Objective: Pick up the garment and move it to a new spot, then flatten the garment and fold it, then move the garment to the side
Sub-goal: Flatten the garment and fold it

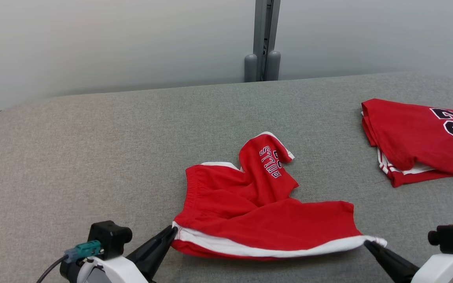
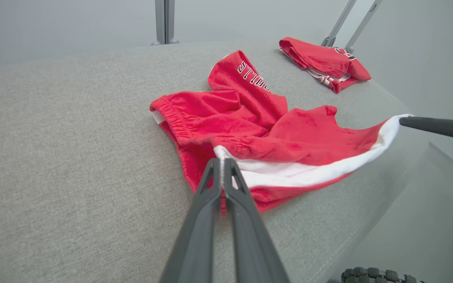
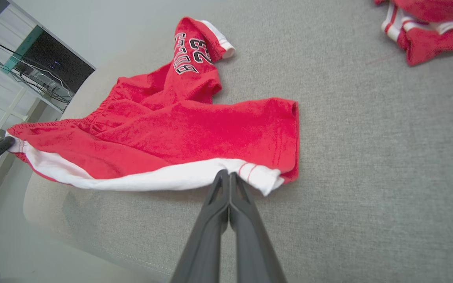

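On the grey padded bench [image 1: 92, 157], at the near left, the left gripper [image 1: 174, 231] had its fingers clamped on one end of the white-banded edge of the red shorts [image 1: 258, 212]. The shorts lay crumpled mid-bench, that edge stretched rightward to the right gripper [image 1: 368, 244], whose fingers were clamped on the other end. Far right lay a folded red jersey [image 1: 415, 141].

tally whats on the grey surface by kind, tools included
red shorts: 1
folded red garment: 1
tools: 2 (left tool, right tool, both shut on the shorts' white-striped edge)
total: 4
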{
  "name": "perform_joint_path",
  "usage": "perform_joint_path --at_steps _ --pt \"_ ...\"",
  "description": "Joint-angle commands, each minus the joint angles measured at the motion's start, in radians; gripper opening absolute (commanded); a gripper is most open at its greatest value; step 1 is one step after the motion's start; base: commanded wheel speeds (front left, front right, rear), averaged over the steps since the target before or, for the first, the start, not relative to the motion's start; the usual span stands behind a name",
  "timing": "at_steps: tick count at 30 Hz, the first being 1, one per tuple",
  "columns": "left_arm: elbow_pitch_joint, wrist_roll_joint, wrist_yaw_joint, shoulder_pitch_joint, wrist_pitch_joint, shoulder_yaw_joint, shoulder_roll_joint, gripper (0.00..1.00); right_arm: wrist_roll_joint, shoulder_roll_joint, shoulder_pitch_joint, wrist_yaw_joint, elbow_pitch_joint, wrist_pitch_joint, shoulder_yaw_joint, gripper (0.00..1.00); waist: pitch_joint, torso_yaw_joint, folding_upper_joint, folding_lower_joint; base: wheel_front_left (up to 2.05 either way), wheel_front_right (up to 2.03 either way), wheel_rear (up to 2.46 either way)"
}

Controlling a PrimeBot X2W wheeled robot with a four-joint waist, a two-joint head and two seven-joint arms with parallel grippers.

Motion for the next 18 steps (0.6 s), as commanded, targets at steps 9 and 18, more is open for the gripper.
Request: perform_joint_path --at_steps 9,18 --pt "-0.018 0.017 0.013 -0.176 -0.036 0.070 0.017 0.00 0.007 -0.021 -0.135 0.000 -0.098 -0.084 -0.022 0.00 0.026 -0.012 0.0000 0.0000 0.00 0.00 0.00" --pt "0.155 0.003 -0.006 -0.535 0.005 0.081 0.011 0.00 0.086 -0.036 -0.502 0.000 -0.015 -0.162 0.041 0.00 0.169 -0.020 0.0000 0.0000 0.00 0.00 0.00"
